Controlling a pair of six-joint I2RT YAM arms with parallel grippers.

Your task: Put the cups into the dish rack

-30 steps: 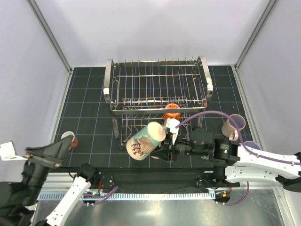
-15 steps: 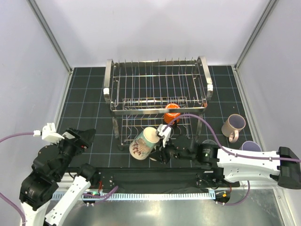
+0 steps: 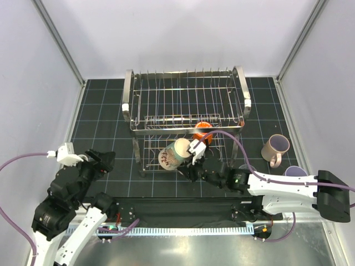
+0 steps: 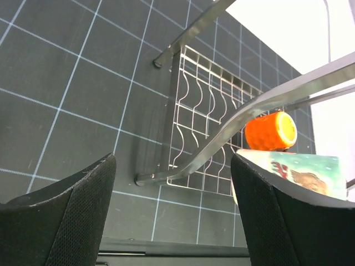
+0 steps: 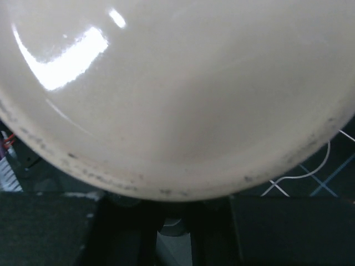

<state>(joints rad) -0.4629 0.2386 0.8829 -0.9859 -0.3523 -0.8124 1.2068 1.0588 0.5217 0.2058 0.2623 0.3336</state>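
The cream printed mug (image 3: 173, 153) is hanging tilted at the front of the dish rack's (image 3: 186, 105) lower tier, near the small orange cup (image 3: 203, 132), with the right claw (image 3: 189, 163) gripping it. I'm guessing it's getting placed: next it's needing to settle onto the wires, then a release. The left claw (image 4: 172, 160) is gaping open, empty.

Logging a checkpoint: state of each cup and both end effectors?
cream mug: on its side, gripped, at dish rack front.
orange cup: in rack's lower tier.
beige-pink mug: upright on mat.
lavender tumbler: on mat, partly hidden.
left end effector: open, empty.
right end effector: shut on cream mug.
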